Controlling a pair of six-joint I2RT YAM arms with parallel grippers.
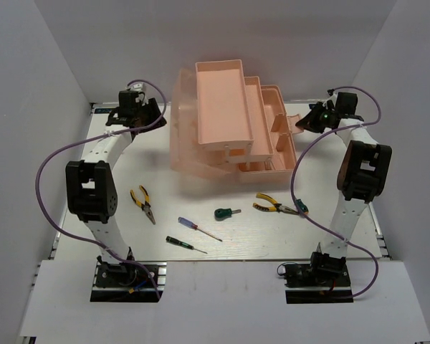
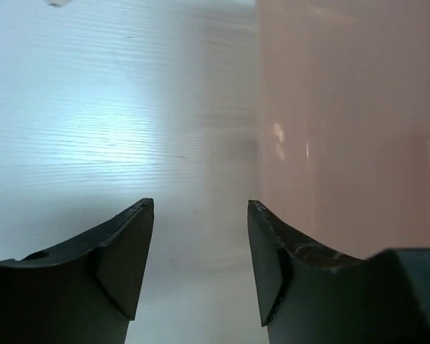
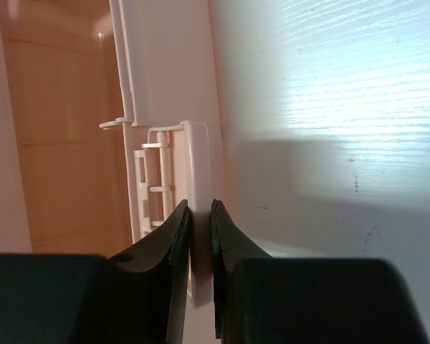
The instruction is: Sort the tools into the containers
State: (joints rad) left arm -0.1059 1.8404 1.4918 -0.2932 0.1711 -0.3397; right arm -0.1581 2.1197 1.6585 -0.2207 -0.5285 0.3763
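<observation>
The pink cantilever toolbox [image 1: 229, 115] stands unfolded at the back middle, its trays stepped up toward the left. My right gripper [image 1: 306, 123] is at its right side, shut on the pale-pink latch flap of the toolbox [image 3: 201, 143]; in the right wrist view the gripper [image 3: 201, 206] has the flap's edge pinched between its fingers. My left gripper [image 1: 156, 119] hangs open beside the toolbox's translucent left wall [image 2: 344, 129]; nothing lies between the left gripper's [image 2: 201, 204] fingers. On the table lie pliers [image 1: 143, 203], a second pair of pliers [image 1: 276, 206], a purple-handled screwdriver [image 1: 198, 228], a dark green screwdriver [image 1: 185, 244] and a stubby green driver [image 1: 227, 213].
White walls close the table [image 1: 115, 172] on the left, back and right. A purple cable [image 1: 54, 161] loops out from each arm. The tools lie in a band between the toolbox and the arm bases [image 1: 125, 276].
</observation>
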